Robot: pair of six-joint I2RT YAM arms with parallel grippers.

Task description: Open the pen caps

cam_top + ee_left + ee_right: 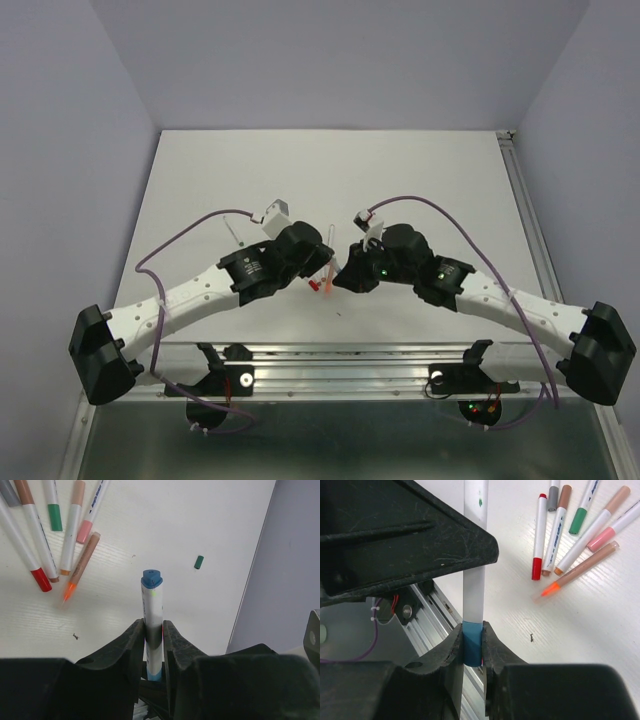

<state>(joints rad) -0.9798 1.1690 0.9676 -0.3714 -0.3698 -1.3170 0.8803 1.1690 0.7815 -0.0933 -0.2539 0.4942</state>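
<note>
Above the table (300, 180), near its front centre, the left gripper (153, 630) clamped the white pen barrel (152, 605). The right gripper (472, 632) was closed on the blue pen cap (471, 647), which was seated on that barrel.

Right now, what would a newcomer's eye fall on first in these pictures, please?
One white pen is held above mid-table: the left gripper clamps its barrel, the right gripper its blue cap. Nearby lies a cluster of pens, one orange tip under a clear cap, and a loose green cap.
</note>
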